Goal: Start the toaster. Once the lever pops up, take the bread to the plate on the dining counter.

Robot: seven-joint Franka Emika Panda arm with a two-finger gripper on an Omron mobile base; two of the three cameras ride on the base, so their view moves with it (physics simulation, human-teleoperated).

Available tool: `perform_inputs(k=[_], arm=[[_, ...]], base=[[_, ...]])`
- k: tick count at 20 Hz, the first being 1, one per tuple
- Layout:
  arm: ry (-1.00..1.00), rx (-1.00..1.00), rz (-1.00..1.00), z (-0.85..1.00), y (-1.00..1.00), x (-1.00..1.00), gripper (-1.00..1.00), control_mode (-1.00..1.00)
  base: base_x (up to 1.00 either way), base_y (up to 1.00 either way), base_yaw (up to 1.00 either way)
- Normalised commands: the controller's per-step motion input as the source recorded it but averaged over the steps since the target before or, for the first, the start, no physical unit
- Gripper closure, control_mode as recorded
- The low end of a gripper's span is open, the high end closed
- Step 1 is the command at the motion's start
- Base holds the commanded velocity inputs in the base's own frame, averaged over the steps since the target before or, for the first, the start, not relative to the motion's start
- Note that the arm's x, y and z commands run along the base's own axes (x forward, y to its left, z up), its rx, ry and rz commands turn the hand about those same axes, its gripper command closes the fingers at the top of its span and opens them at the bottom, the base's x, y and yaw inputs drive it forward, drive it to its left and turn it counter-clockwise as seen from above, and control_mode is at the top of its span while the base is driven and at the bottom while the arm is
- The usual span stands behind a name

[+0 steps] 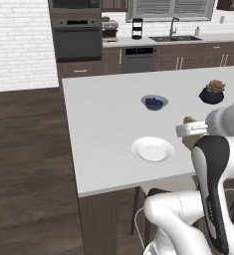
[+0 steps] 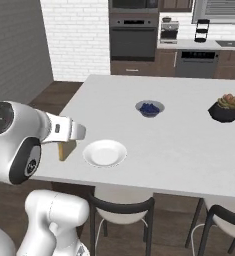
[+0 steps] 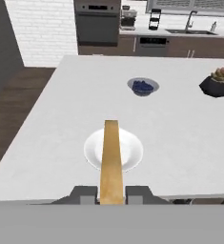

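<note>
My gripper is shut on the bread. I see the tan slice edge-on, rising between the two dark fingertips. In the hand view it points across the small white plate on the dining counter. In the right base view the gripper holds the bread upright just left of the plate, near the counter's front edge. From the left base view the plate lies left of the hand, and a bit of bread shows above it. The toaster is out of view.
A dish with something blue sits beyond the plate, and a dark pot with a succulent stands at the far right. Chairs are tucked under the counter's near edge. A wall oven and a sink counter line the back wall.
</note>
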Motion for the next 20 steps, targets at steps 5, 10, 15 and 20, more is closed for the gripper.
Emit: perform_inputs(k=[5,10,15,20], arm=[[0.01,0.02,0.15,-0.19,-0.16,0.76,1.0,-1.0],[0.0,0.0,0.11,-0.44,-0.03,0.62,1.0,-1.0],[0.0,0.01,0.03,-0.49,0.0,0.58,1.0,-1.0],[0.0,0.02,0.0,-0.44,0.0,0.58,1.0,-1.0]], base=[[0.0,0.0,0.0],[0.0,0.0,0.0],[0.0,0.0,0.0],[0.0,0.0,0.0]])
